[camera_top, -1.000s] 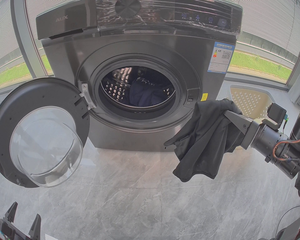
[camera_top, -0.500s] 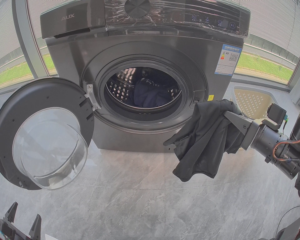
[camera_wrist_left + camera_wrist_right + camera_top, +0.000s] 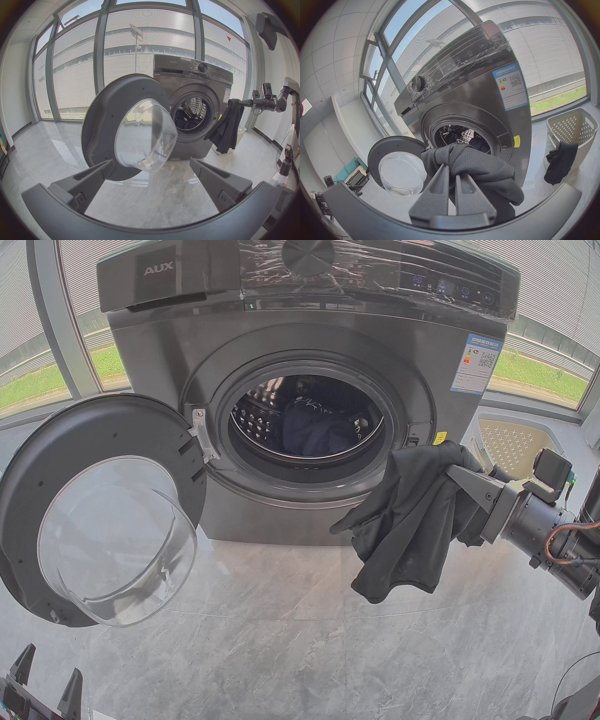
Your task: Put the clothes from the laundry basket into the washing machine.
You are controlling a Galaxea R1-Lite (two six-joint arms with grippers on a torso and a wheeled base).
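- The right gripper (image 3: 451,470) was seen clenched on a fold of the black garment (image 3: 406,521). Its jaws were pressed together, so the cloth could be carried without slipping.
- The garment was held up clear of the floor (image 3: 281,646). It hung in loose folds just beside the drum opening (image 3: 306,418), to its right and a little lower, and was not yet inside.
- The door (image 3: 94,502) of the washing machine (image 3: 156,359) was swung wide to the left, so the way in was left free. Dark clothes (image 3: 312,430) were already lying in the drum.
- The laundry basket (image 3: 572,125) was found beside the machine, behind the right arm, with another dark piece (image 3: 561,161) draped over its rim.
- The left gripper (image 3: 151,164) was held low and well apart, its jaws spread and nothing grasped. It was judged to be kept out of the way.
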